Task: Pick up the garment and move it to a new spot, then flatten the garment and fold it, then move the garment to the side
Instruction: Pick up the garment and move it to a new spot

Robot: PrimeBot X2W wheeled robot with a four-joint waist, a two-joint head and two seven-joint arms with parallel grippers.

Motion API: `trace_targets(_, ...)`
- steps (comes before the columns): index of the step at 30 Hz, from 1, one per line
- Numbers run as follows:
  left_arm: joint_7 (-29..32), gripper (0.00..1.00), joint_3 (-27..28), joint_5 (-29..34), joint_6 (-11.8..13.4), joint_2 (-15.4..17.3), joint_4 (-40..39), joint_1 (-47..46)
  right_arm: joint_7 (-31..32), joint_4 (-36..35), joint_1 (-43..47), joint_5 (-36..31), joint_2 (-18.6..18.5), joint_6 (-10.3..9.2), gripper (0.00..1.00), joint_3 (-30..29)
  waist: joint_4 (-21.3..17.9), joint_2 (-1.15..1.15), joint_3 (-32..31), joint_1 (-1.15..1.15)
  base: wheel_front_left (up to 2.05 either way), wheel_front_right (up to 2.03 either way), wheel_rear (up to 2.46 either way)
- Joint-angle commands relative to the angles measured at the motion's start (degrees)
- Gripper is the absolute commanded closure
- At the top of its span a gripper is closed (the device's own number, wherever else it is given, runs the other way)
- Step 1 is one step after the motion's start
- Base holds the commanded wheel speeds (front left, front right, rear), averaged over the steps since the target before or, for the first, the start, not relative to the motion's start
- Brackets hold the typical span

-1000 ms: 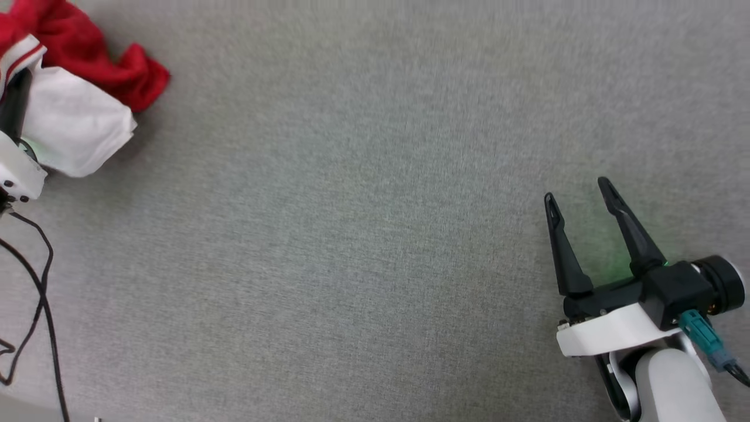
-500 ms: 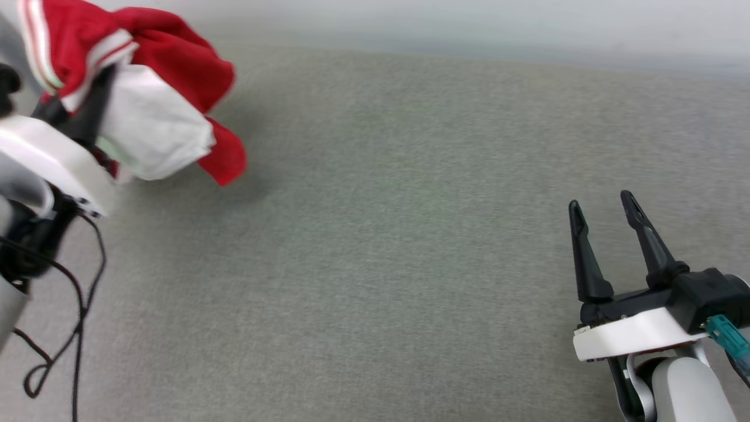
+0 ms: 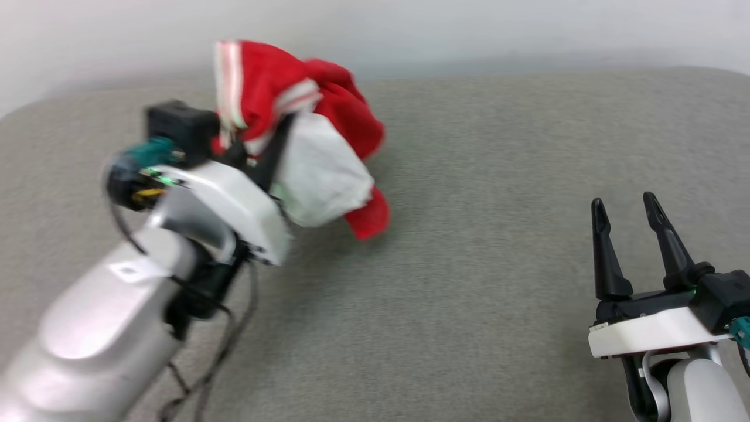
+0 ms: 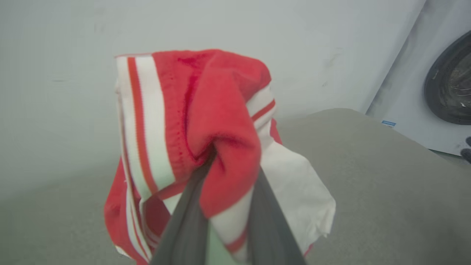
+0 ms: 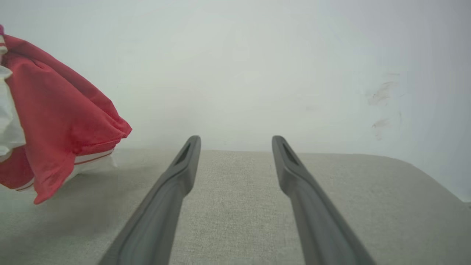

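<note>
Red T-shirt (image 3: 337, 111) with a white sleeve and red-and-white striped trim, bunched into a wad. It hangs from the left gripper (image 3: 266, 146), jaws pinching a red fold beside the trim. Frame is blurred, but it looks clear of the grey fabric-covered desk (image 3: 469, 293), left of centre. Right gripper (image 3: 623, 200) has its jaws spread, low over the desk. Compared with a second ago, the head camera has tilted up, the pale wall (image 3: 469, 29) is in view, and the T-shirt is nearer the right gripper.

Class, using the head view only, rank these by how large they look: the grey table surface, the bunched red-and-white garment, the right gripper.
1. table surface, by far the largest.
2. garment.
3. right gripper: looks smaller than the garment, though nearer the camera, so real sizes stay unsure.
</note>
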Motion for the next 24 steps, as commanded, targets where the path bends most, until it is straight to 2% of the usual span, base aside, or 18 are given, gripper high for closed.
trace_targets(1,-0.3,1.00,-0.9,0.6,0.4,-1.9,0.5,0.5,-0.1,-0.4,0.4,0.6,0.0,-0.08,0.00,-0.2,-2.6,0.00,0.4,0.00,0.00,0.00,0.00)
trace_targets(8,-0.4,1.00,-7.3,3.0,-0.5,-10.8,7.8,-0.3,-0.1,-0.9,-0.7,1.4,0.1,-0.07,0.00,0.0,-7.5,0.00,2.9,0.00,0.00,0.00,0.00)
trace_targets(10,-0.5,1.00,-9.0,4.1,-1.1,-13.0,10.5,-1.1,-0.1,-1.0,-0.9,1.8,0.1,-0.07,0.00,0.2,-8.4,0.00,3.9,0.00,0.00,0.00,0.00)
trace_targets(11,-0.5,1.00,-9.0,4.1,-1.1,-13.0,10.5,-1.1,-0.1,-1.0,-0.9,1.8,0.1,-0.07,0.00,0.2,-8.4,0.00,3.9,0.00,0.00,0.00,0.00)
trace_targets(13,-0.7,1.00,-11.0,5.0,-2.5,-16.3,14.6,-2.2,-0.1,-1.2,-1.1,2.1,0.1,-0.07,0.00,0.6,-9.6,0.00,5.2,0.00,0.00,0.00,0.00)
trace_targets(17,-1.1,1.00,-12.4,5.4,-3.7,-18.8,18.8,-2.8,-0.1,-1.3,-1.4,2.3,0.1,-0.07,0.00,1.1,-10.3,0.00,6.3,0.00,0.00,0.00,0.00)
trace_targets(18,-0.9,0.62,-13.1,5.7,-4.2,-19.6,20.1,-2.9,-0.1,-1.3,-1.5,2.4,0.1,-0.07,0.00,1.1,-10.3,0.00,6.5,0.00,0.00,0.00,0.00)
trace_targets(19,-0.8,0.00,-14.0,6.2,-4.8,-20.0,21.3,-3.2,-0.1,-1.2,-1.5,2.5,0.1,-0.07,0.00,1.1,-10.4,0.00,6.6,0.00,0.00,0.00,0.00)
trace_targets(24,-2.0,0.00,-15.6,6.4,-7.1,-21.8,26.0,-3.0,-0.1,-0.8,-1.6,2.2,0.1,-0.07,0.00,0.8,-9.7,0.00,6.2,0.00,0.00,0.00,0.00)
